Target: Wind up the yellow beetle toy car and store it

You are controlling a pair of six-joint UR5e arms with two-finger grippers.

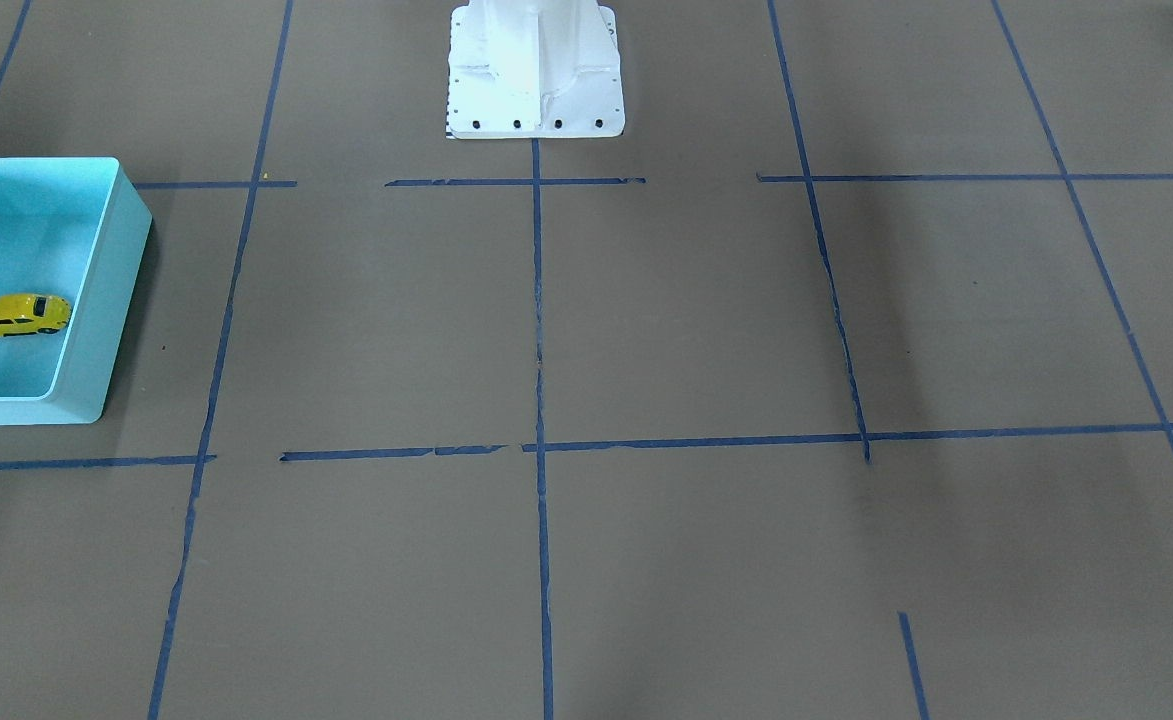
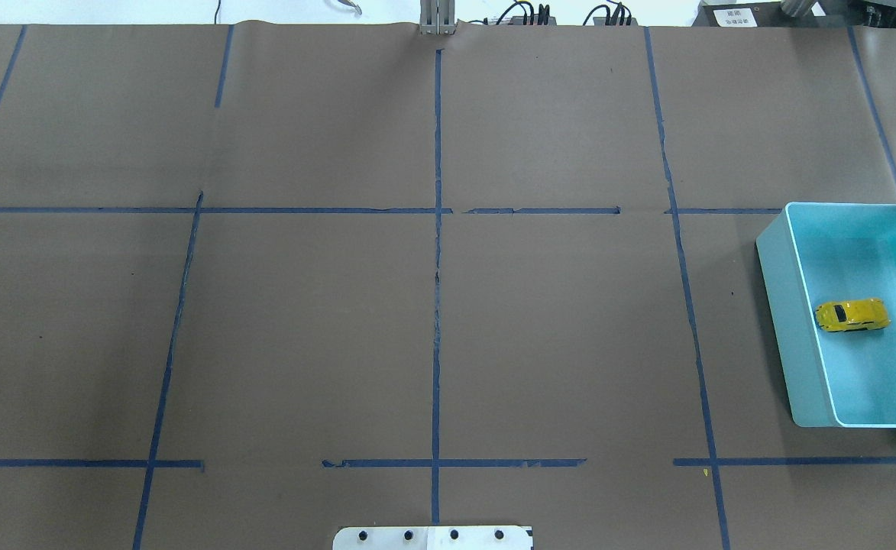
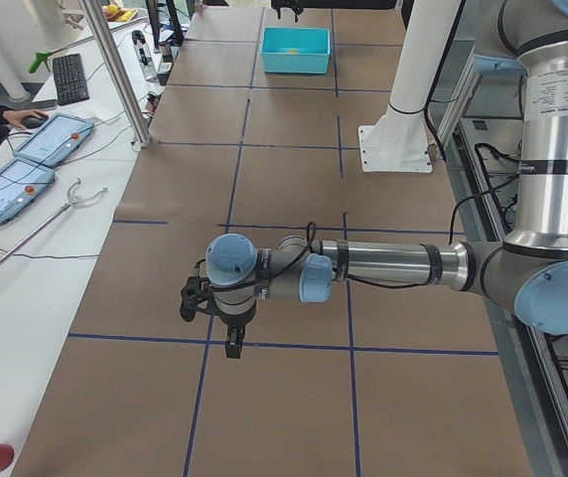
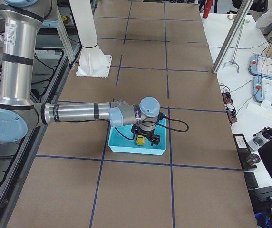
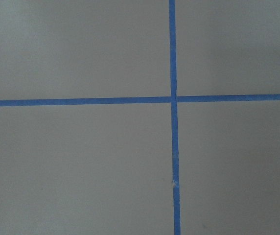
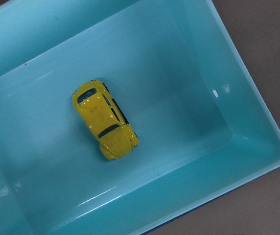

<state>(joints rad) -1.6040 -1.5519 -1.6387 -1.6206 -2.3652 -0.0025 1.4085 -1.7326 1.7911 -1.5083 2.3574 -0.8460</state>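
The yellow beetle toy car (image 2: 852, 315) sits inside the light blue bin (image 2: 787, 305) at the counter's right edge, its long axis pointing toward that edge. The right gripper (image 4: 145, 138) hangs straight above it, and the left gripper (image 3: 232, 343) is well apart. The right one is not clenched; I cannot tell whether the left one is.

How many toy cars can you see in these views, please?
1: the yellow beetle toy car sits on its wheels inside the light blue bin. No other shows.
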